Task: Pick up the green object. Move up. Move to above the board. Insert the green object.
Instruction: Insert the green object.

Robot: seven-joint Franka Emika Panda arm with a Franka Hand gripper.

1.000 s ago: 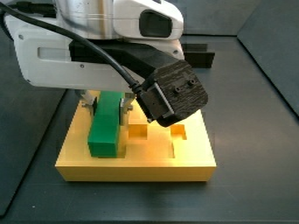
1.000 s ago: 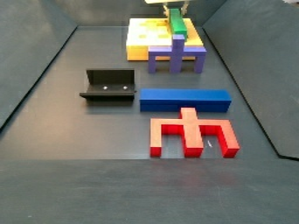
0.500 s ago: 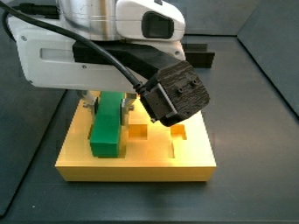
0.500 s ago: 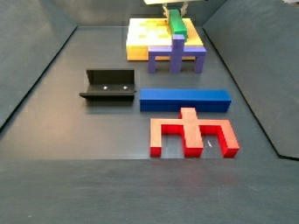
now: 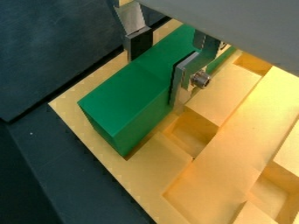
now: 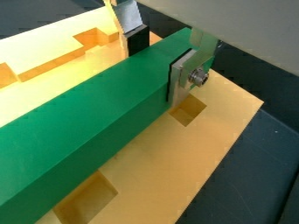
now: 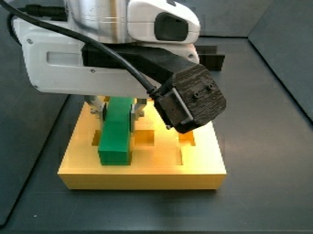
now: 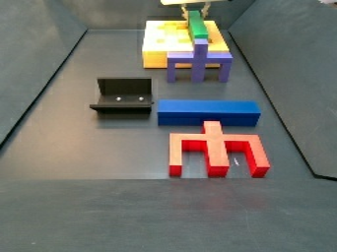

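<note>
While we look from the near end of the floor, the red block (image 8: 219,152) lies closest, then the blue block (image 8: 210,112) beside the fixture (image 8: 121,96), then the purple block (image 8: 200,66). Farthest, our gripper (image 5: 163,54) clamps the green object (image 5: 135,103), which lies flat on the board (image 7: 146,169).

The hand (image 5: 162,54) is closed on the bar (image 5: 140,98) over the board (image 7: 141,169). In a side view, arch (image 8: 199,65), beam (image 8: 208,111) and forked block (image 8: 218,150) line up toward the camera — the fixture (image 8: 122,97) sits left of the beam.
</note>
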